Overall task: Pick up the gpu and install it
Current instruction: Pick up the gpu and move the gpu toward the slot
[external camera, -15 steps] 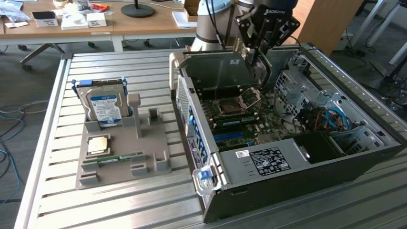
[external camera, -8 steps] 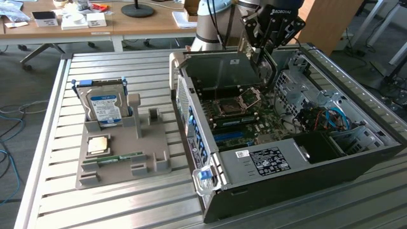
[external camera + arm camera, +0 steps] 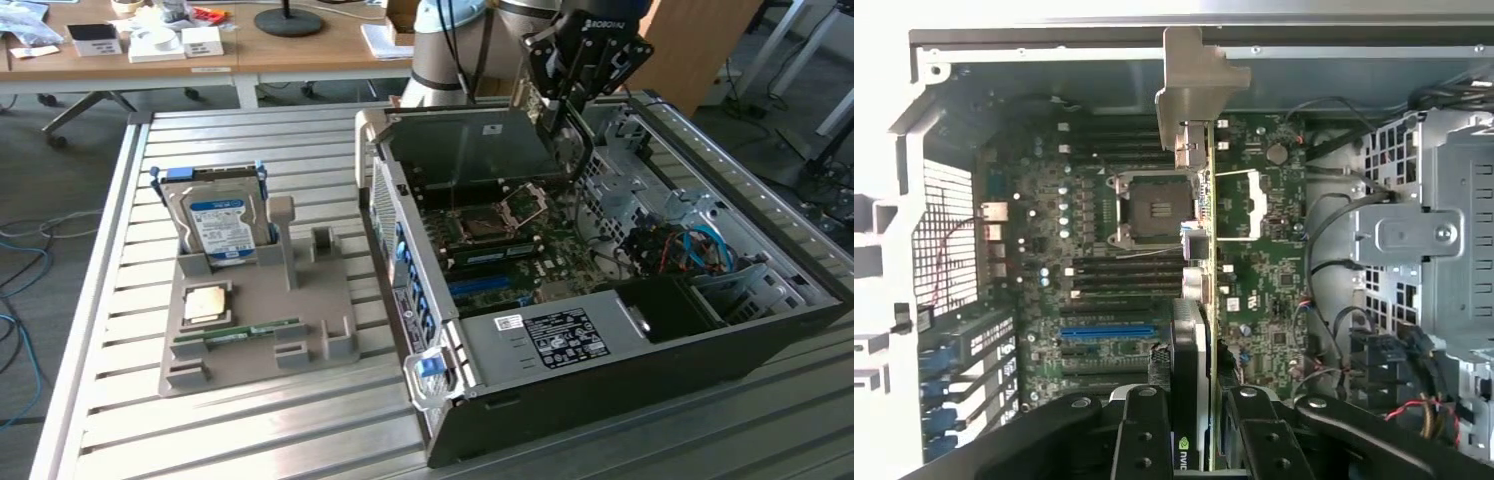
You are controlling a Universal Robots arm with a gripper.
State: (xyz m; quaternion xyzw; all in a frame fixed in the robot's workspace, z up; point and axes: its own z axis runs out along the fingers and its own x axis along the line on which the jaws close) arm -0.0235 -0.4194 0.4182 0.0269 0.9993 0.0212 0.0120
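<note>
The black robot gripper (image 3: 1199,448) is clamped on the thin green-and-black gpu card (image 3: 1192,350) with a silvery end bracket, held edge-on above the green motherboard (image 3: 1274,290) in the open dark metal case (image 3: 627,400), where a slight tilt would likely jam its edge crooked or snag the bracket on the case.

gpu (image 3: 1192,340) — green board, black face, silvery bracket.
</note>
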